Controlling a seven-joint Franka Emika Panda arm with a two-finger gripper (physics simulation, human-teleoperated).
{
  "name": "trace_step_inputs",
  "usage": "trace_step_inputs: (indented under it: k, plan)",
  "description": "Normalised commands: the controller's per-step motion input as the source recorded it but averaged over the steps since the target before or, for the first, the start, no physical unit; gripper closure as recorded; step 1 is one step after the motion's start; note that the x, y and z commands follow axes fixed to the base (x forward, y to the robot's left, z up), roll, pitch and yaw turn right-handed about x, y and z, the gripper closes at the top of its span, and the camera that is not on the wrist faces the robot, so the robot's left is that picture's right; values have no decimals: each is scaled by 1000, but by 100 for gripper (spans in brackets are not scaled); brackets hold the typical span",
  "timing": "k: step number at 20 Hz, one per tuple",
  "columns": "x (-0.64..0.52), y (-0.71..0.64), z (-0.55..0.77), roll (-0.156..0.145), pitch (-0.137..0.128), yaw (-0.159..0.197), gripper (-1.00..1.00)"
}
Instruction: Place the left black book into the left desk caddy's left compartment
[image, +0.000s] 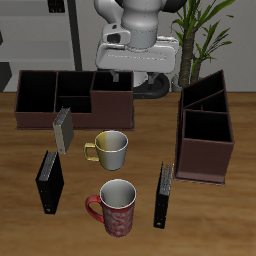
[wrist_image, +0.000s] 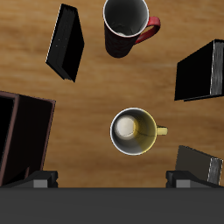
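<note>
The left black book stands upright near the table's front edge, beside the red mug. It also shows in the wrist view. The left desk caddy, dark brown with open, empty compartments, stands farther back from the book; one of its walls shows in the wrist view. My gripper is open and empty, high above the table's back middle, far from the book. Its fingertips show spread wide in the wrist view.
A white mug with a yellow handle sits below the gripper. The red mug also shows in the wrist view. Another black book, a grey book and a second caddy stand on the other side.
</note>
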Motion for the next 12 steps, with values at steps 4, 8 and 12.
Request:
trace_step_inputs:
  k: [4, 8, 12]
  plan:
    - [295, 267, 65, -18, -33, 16, -100]
    - [332, 225, 89, -17, -19, 2, -100]
    - [353, 174, 17, -47, -20, 17, -100]
